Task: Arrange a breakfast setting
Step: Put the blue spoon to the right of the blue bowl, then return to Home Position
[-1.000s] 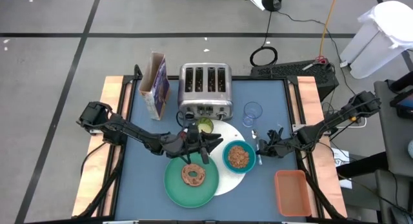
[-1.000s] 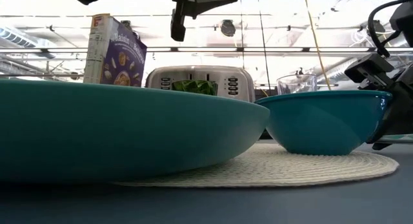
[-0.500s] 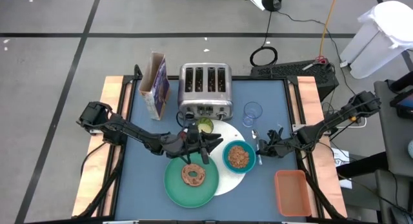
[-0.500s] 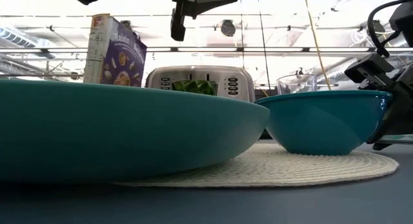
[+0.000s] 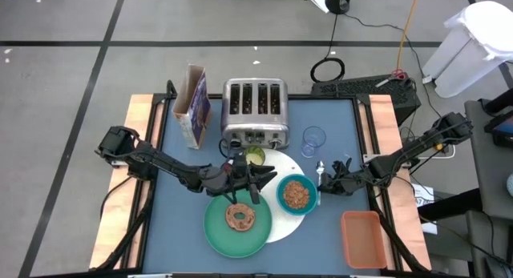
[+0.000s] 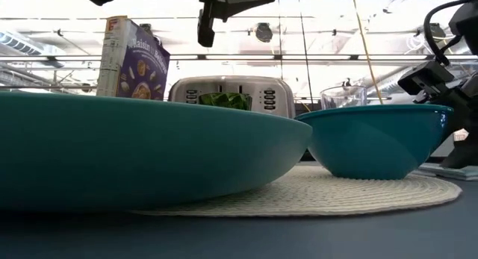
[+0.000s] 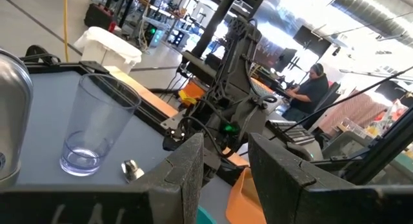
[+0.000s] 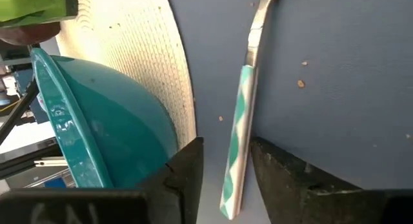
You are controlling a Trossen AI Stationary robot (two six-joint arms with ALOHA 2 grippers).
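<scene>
The desk point(image 5: 345, 126) carries the setting at its middle: the large white round disc point(image 5: 290, 227) serves as the mat, so the dishes sit on it and overlap its edge. The green plate point(image 5: 210, 230) lies at its near left with the brown ring pastry point(image 5: 239, 217) on it; the smaller teal bowl point(image 5: 297, 195), holding cereal, sits on the disc's right part. The small yellow-green cup point(image 5: 255, 156) stands at the disc's far edge, just in front of the toaster point(image 5: 254, 110); the clear glass point(image 5: 313, 140) stands on bare desk beside the toaster. The metal spoon point(image 8: 240, 133) lies flat on the desk just right of the disc, handle toward me, where cutlery belongs beside the bowl. My right claw point(image 8: 226, 185) hangs low over the handle end, fingers narrowly parted on either side of it, gripping nothing that I can see. My left claw point(image 7: 226, 179) hovers above the plate, likewise narrowly parted and empty.
</scene>
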